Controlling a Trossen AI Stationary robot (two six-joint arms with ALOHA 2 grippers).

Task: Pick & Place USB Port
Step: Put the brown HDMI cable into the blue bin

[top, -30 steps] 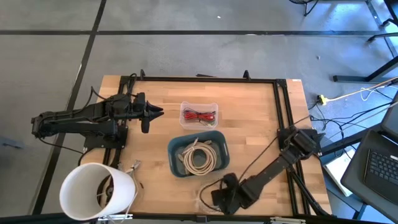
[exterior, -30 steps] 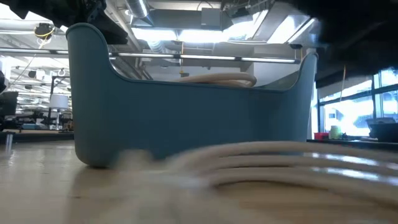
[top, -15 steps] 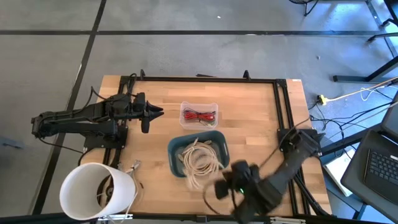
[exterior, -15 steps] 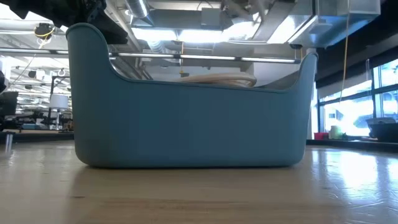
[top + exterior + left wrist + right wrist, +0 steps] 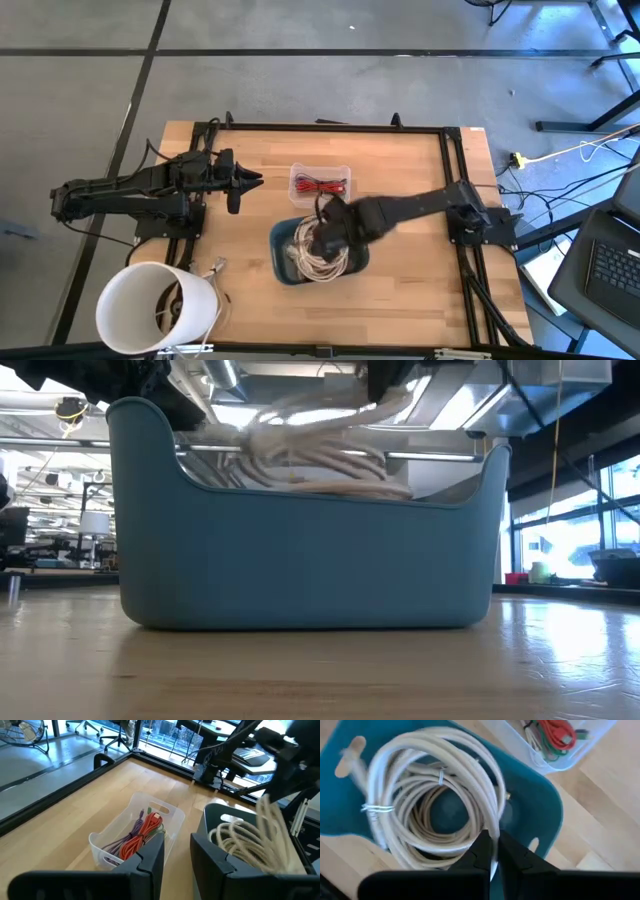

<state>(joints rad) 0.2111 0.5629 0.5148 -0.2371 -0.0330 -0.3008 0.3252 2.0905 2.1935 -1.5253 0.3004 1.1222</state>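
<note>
A coiled white USB cable point(image 5: 435, 785) is held above the teal bin point(image 5: 283, 262) at the middle of the wooden surface point(image 5: 400, 180), its loops hanging down onto a second white coil point(image 5: 420, 840) already lying in the bin. In the low view the cable point(image 5: 320, 435) is seen lifted clear of the bin's rim point(image 5: 300, 560). One strand is pinched between the narrowly closed fingers of the right gripper point(image 5: 493, 851), which is reached in from the right side over the bin point(image 5: 540, 815).

Just beyond the bin, on the far side, a clear tray point(image 5: 320, 184) of red and purple wires point(image 5: 140, 832) is seen. The left gripper point(image 5: 243, 181) is parked at the far left of the surface, well apart from the bin, its fingers slightly spread and holding nothing. A white bucket point(image 5: 155, 305) stands at the near left corner.

Only one strand is gripped, so the bundle could slip or unwind. If it is released off-centre, loops could drape over the rim, or snag on the coil beneath.
</note>
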